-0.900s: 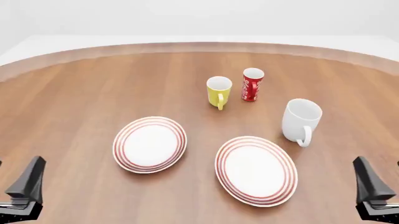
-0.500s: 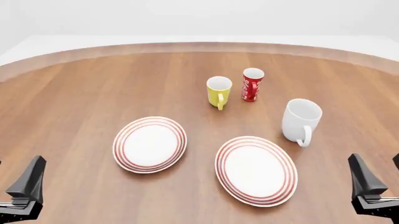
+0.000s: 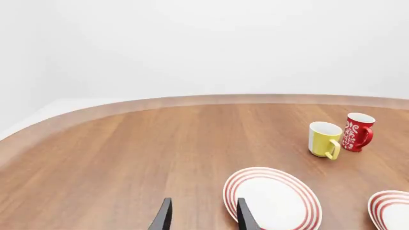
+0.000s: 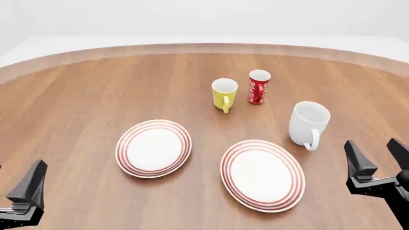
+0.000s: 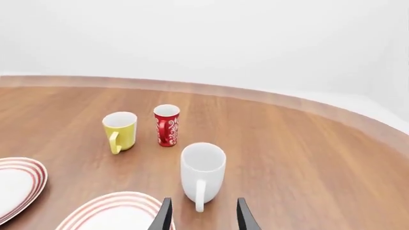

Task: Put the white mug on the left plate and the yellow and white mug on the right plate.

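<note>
Brown wood grain covers the rectangular table (image 4: 96, 86), with a pale wall behind its far edge. Seen from the front, the left plate (image 4: 153, 148) and the right plate (image 4: 263, 175) lie side by side on the near half, apart from each other, both bare. The yellow and white mug (image 4: 224, 94) stands upright farther back near the middle, its handle turned toward the near side, with the red cup (image 4: 258, 86) just beside it on the right. The white mug (image 4: 309, 123) stands upright to the right, just beyond the right plate's far right rim, handle facing near. The left gripper (image 4: 19, 191) sits at the near left corner; only one dark finger shows, so its spread cannot be told from this view. The right gripper (image 4: 378, 160) is at the near right, near the white mug, its two fingers spread apart around nothing.

From the left wrist, the left gripper (image 3: 201, 215) shows two dark fingertips parted with only air between them, over the table beside the left plate (image 3: 271, 199). The yellow and white mug (image 3: 324, 139) and red cup (image 3: 357, 132) stand beyond, and a sliver of the right plate (image 3: 391, 211) shows.

From the right wrist, the right gripper (image 5: 203, 214) is likewise parted and empty, with the white mug (image 5: 202, 171) directly ahead of its fingertips, not touching. The yellow and white mug (image 5: 120, 131) and red cup (image 5: 166, 124) stand farther off, and both the right plate (image 5: 115, 211) and left plate (image 5: 19, 184) show partly.
</note>
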